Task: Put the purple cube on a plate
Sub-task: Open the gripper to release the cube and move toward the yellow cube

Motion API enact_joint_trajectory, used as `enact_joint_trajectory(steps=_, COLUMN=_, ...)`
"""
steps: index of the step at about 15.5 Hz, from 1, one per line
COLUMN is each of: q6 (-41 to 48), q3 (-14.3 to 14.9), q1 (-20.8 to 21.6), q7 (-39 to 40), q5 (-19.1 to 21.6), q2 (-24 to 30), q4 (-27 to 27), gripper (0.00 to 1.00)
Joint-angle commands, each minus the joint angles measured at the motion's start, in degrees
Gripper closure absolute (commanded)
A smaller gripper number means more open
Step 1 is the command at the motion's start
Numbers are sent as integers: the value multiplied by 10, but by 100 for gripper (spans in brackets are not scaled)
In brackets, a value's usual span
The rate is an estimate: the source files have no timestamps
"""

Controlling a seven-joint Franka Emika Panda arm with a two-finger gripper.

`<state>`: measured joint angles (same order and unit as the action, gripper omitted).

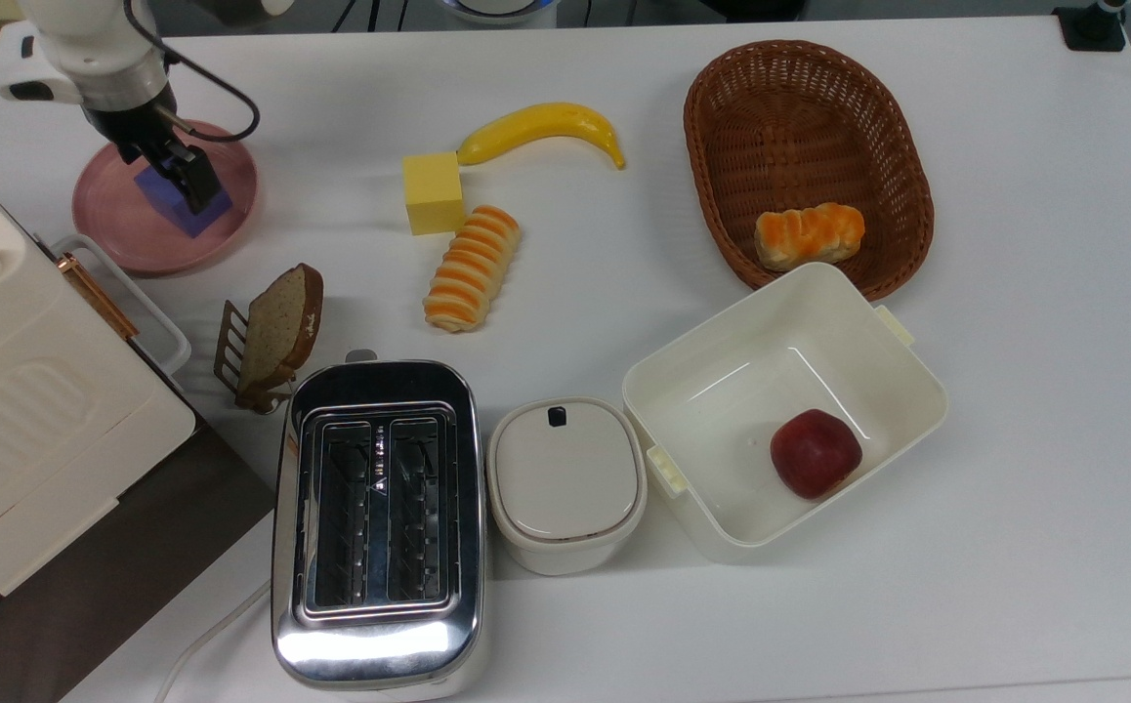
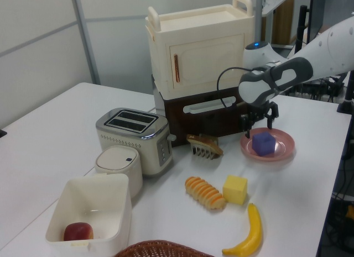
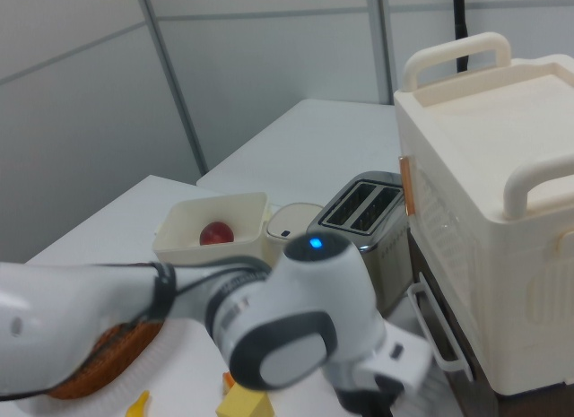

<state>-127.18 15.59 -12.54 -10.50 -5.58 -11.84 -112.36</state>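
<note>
We see the white tub [image 1: 902, 391] holding a red apple [image 1: 816, 453], and the brown wicker basket [image 1: 722, 117] holding one striped bread roll [image 1: 809, 234]. On the pink plate [image 1: 136, 244] rests the purple cube [image 2: 264, 143], sitting free near its middle. Our gripper [image 2: 258, 117] hangs just above the cube, jaws spread apart and gripping nothing. The small lidded white canister [image 1: 565, 480] stands closed between toaster [image 1: 377, 517] and tub.

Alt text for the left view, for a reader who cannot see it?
A purple cube sits on a pink plate, with the robot's open hand just above it. Nearer the camera lie a yellow block, a banana and a bread roll.
</note>
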Motion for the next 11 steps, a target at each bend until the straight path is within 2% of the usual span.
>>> enact_joint_trajectory(steps=1, q6=79, q3=-27, q1=7, q7=-17, q5=6, q2=91, q4=7, gripper=0)
enact_joint_trajectory(steps=3, q6=113, q3=-63, q1=22, q7=-17, q5=4, q2=123, q4=20, gripper=0)
enact_joint_trajectory(steps=4, q6=113, q3=-86, q1=49, q7=-18, q5=-2, q2=118, q4=20, gripper=0)
enact_joint_trajectory(steps=5, q6=111, q3=-108, q1=58, q7=-18, q5=-7, q2=113, q4=20, gripper=0)
enact_joint_trajectory(steps=7, q6=112, q3=-157, q1=57, q7=-23, q5=-15, q2=103, q4=19, gripper=0)
enact_joint_trajectory(steps=9, q6=115, q3=-196, q1=57, q7=-71, q5=-17, q2=103, q4=19, gripper=0)
enact_joint_trajectory(steps=11, q6=142, q3=-234, q1=56, q7=-85, q5=-22, q2=103, q4=18, gripper=0)
